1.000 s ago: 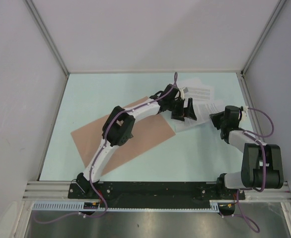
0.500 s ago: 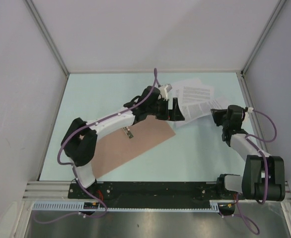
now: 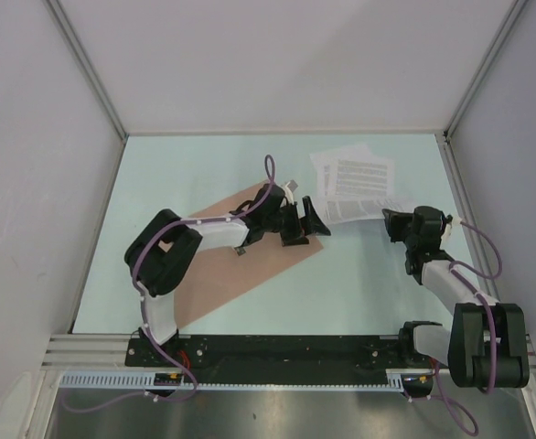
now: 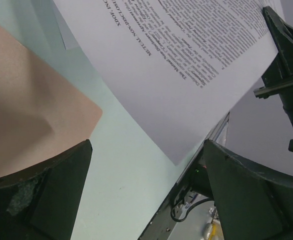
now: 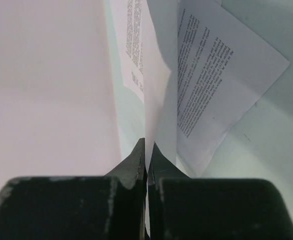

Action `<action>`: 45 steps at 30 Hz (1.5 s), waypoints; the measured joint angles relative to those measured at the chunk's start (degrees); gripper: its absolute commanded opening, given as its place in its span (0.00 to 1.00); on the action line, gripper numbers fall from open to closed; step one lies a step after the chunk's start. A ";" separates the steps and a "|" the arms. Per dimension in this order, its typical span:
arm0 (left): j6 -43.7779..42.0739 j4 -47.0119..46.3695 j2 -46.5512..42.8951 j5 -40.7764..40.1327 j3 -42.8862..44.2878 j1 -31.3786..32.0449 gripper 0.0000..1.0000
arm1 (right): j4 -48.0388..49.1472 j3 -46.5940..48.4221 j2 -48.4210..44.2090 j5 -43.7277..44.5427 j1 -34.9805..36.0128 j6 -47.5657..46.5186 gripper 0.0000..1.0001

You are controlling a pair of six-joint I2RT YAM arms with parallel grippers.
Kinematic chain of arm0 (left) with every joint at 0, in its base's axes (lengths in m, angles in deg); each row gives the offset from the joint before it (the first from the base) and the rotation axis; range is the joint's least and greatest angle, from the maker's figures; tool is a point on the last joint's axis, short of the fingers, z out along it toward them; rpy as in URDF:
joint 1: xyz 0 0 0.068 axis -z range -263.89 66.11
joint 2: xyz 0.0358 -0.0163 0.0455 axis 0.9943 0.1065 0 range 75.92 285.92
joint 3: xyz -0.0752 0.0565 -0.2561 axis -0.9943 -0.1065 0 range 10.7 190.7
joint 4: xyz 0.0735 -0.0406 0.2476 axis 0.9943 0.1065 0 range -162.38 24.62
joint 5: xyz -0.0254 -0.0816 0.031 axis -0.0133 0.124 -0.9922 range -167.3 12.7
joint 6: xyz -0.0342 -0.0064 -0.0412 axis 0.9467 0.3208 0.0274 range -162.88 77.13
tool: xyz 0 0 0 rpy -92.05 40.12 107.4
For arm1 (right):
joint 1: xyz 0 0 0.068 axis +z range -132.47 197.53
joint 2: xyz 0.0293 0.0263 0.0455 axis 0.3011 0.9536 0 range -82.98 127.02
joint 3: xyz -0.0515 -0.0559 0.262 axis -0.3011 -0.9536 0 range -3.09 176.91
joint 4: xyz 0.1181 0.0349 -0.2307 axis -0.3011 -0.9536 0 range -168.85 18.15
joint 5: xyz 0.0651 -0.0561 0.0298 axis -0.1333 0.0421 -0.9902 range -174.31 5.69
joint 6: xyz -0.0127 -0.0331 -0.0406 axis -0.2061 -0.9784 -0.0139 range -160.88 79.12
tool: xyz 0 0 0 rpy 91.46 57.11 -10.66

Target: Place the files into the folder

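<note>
The salmon-brown folder (image 3: 241,274) lies closed on the table at left-centre, partly under my left arm. Its rounded corner shows in the left wrist view (image 4: 31,110). The files (image 3: 355,174), printed white sheets, lie fanned at the back right. My left gripper (image 3: 312,229) is open and empty, just off the folder's right corner and next to the papers (image 4: 176,65). In its own view the left gripper (image 4: 146,150) has its jaws wide apart over bare table. My right gripper (image 3: 389,219) is shut on the edge of one sheet (image 5: 156,90), lifting it. It shows shut in its own view (image 5: 147,147).
Another printed sheet (image 5: 221,75) lies flat under the lifted one. Grey walls enclose the table on three sides. A metal rail (image 3: 286,352) runs along the near edge with both arm bases on it.
My left arm has folded back, and its gripper has moved from the papers down and left to the folder's right corner. My right gripper has shifted slightly nearer, still holding the sheet.
</note>
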 measured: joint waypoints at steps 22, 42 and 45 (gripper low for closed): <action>6.86 -10.16 5.88 4.15 1.25 -2.03 1.00 | 6.54 -6.62 0.79 1.07 5.29 1.42 0.00; 12.17 -18.75 2.64 5.60 -6.80 -2.03 1.00 | 13.64 -10.99 1.84 1.25 5.62 1.90 0.00; 13.79 -20.92 2.64 6.10 -6.97 -2.05 0.97 | 14.32 -10.99 1.86 1.25 5.73 1.92 0.00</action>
